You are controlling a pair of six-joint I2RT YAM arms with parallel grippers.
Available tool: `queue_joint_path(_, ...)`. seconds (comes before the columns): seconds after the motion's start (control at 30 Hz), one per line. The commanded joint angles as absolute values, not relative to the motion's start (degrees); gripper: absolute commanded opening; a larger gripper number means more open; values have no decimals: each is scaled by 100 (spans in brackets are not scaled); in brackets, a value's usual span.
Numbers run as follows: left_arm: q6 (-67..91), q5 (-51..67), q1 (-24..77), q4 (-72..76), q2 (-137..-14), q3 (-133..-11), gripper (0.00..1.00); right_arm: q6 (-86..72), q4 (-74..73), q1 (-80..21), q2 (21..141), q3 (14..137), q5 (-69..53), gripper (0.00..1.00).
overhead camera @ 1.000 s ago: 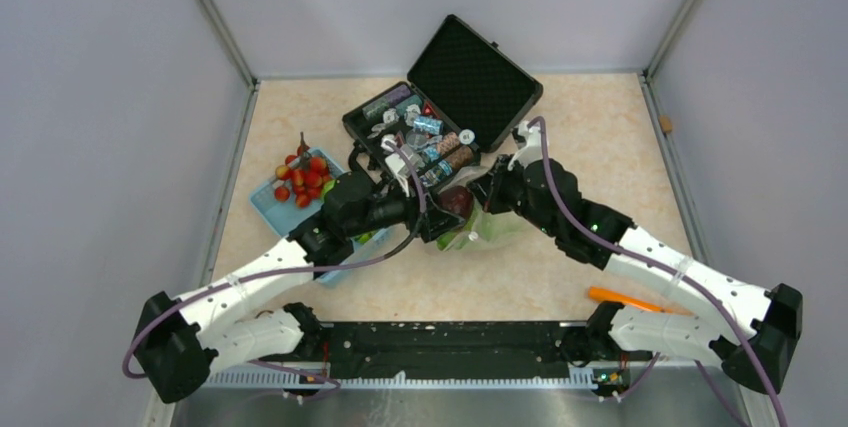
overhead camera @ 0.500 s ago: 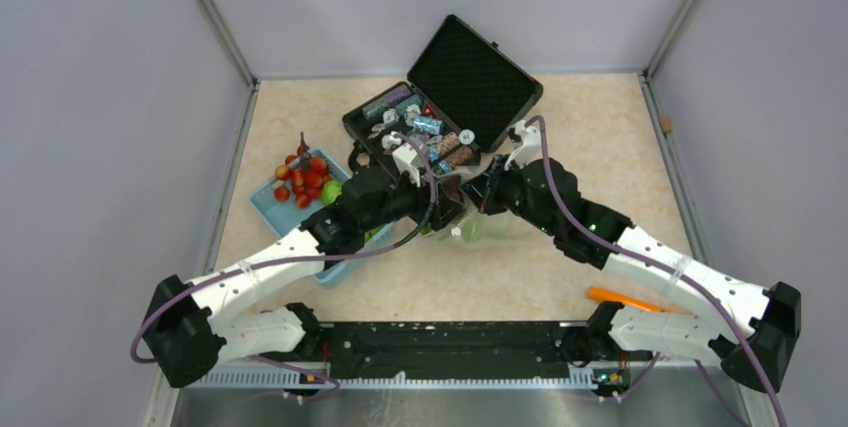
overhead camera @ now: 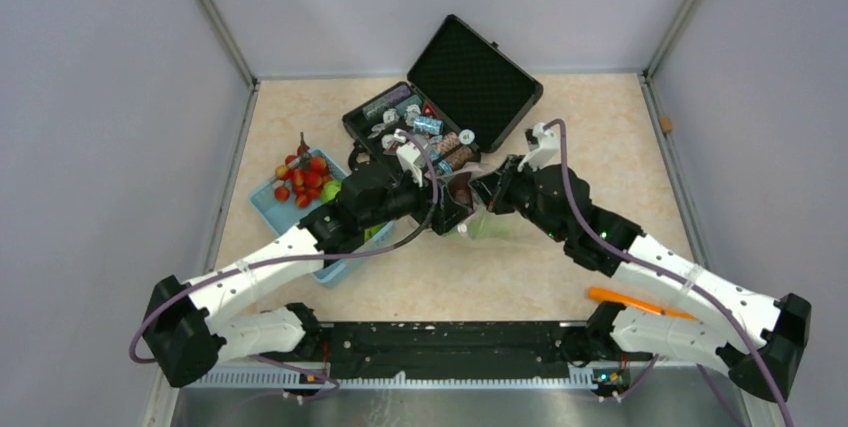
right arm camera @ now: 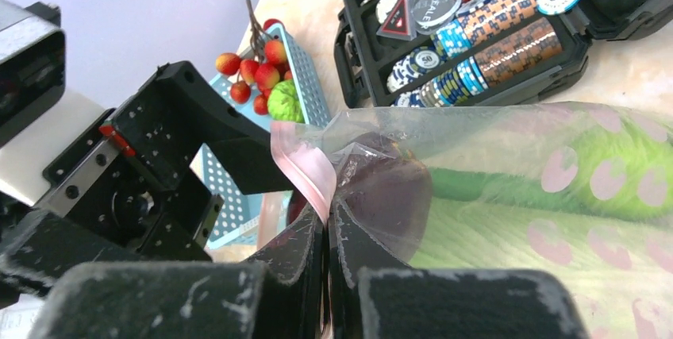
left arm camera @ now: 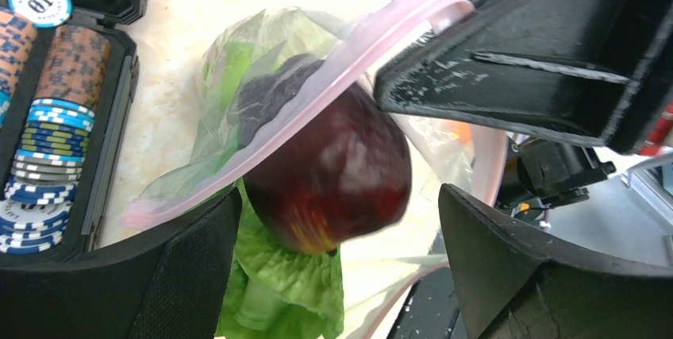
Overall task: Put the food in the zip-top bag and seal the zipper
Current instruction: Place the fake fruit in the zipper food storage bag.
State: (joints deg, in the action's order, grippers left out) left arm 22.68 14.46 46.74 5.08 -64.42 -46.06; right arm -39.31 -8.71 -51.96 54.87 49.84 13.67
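Obscured: zip-top bag (right arm camera: 476,129) contents, hazy through film.
L gripper (left arm camera: 341,228): spread, dark purple piece (left arm camera: 333,172) between.
R gripper (right arm camera: 327,220): pinching zipper (right arm camera: 301,166).
Nearby: black case (overhead camera: 475,72).

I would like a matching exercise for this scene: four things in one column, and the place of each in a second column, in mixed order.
Things:
1. cherry tomatoes
2. poker chips
3. zipper
4. dark red fruit

Places:
A. pinched in the right gripper
B. in the light blue basket
C. in the black case
D. at the mouth of the zip-top bag

Pairs: 1-B, 2-C, 3-A, 4-D
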Motion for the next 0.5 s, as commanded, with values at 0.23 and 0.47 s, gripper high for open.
queue_joint_path(0.23,2159,1949,4713,976,-6212,-4806,95,-4083,-770,-5221,5063,4904,1967,1)
queue_joint_path(0.47,2049,2007,4706,665,-5897,-4865,97,-4096,-1027,-5226,4755,4800,2651,1)
